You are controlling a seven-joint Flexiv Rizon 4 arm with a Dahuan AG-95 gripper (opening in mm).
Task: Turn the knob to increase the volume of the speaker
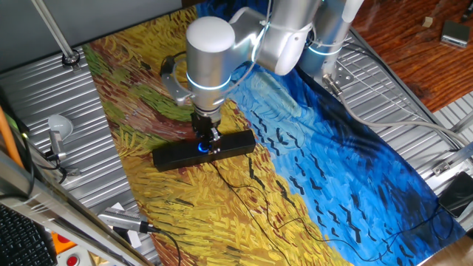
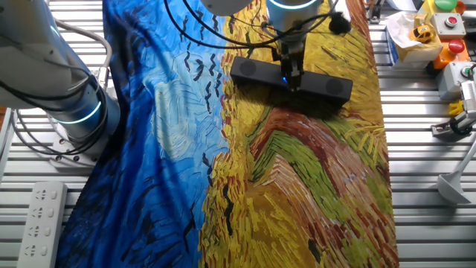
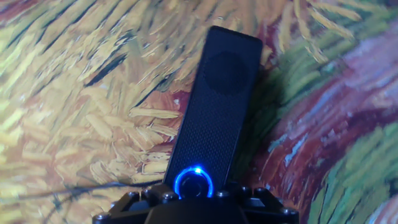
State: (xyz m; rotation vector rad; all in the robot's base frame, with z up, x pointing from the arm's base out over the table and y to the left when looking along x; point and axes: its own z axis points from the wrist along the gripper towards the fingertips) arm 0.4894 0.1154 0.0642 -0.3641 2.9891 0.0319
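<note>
The speaker (image 1: 174,156) is a long black bar lying on the painted cloth; it also shows in the other fixed view (image 2: 253,71) and in the hand view (image 3: 217,106). The knob (image 3: 194,184), ringed in glowing blue light, sits at the middle of its top face, with the glow visible in both fixed views (image 1: 202,146) (image 2: 285,79). My gripper (image 1: 210,142) (image 2: 291,74) (image 3: 194,198) points straight down on the knob, fingers closed on either side of it. The fingertips are mostly dark and hard to make out.
A thin black cable (image 1: 247,185) runs from the speaker across the cloth. The arm's base (image 2: 74,112) stands at the cloth's edge, with a white power strip (image 2: 41,219) nearby. Button boxes (image 2: 446,26) and tools (image 1: 126,222) lie on the metal table around the cloth.
</note>
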